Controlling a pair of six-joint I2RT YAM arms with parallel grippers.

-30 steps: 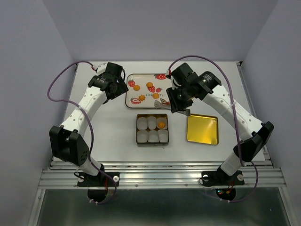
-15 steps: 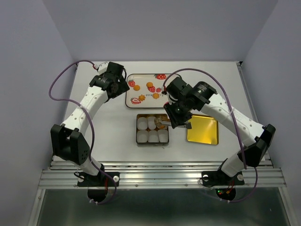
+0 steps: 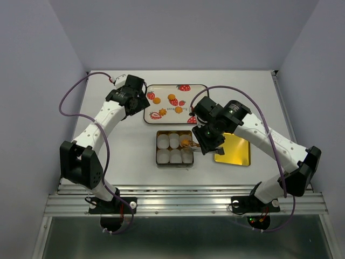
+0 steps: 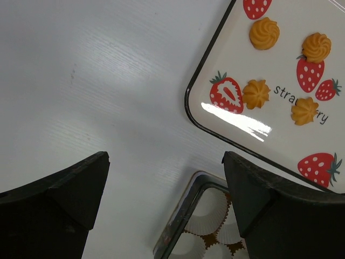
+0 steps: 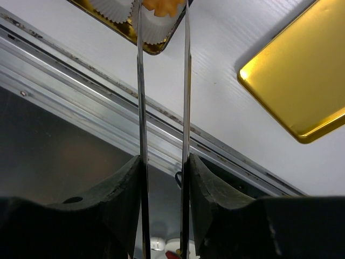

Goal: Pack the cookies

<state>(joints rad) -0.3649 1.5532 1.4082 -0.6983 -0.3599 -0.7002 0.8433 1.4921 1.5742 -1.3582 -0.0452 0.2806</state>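
Orange-yellow cookies [image 4: 256,94] show in two places. Four of them sit loose on the strawberry-printed tray [image 4: 232,54] at the far middle of the bench [image 3: 118,145], spread apart from one another among the printed berries. Another shows at the tin [image 3: 156,148], which stands just in front of the tray and is lined with white fluted paper cups [image 3: 161,156]. This cookie [image 5: 160,6] sits between the tips of a pair of thin metal tongs [image 5: 186,81], right over the cup in the tin's far right corner. Whether it rests in that cup or hangs just above it I cannot tell, nor whether another cookie lies beneath it.

The right claw [image 3: 205,139] is clenched on the tongs, its two fingers pressing the blades from either side. It hangs over the tin's right edge, between the tin and the gold lid [image 3: 234,150] that lies flat on the bench just to the right. The left claw [image 3: 135,100] is released, jaws spread wide with nothing in them, poised above bare bench just beside the tray's left edge
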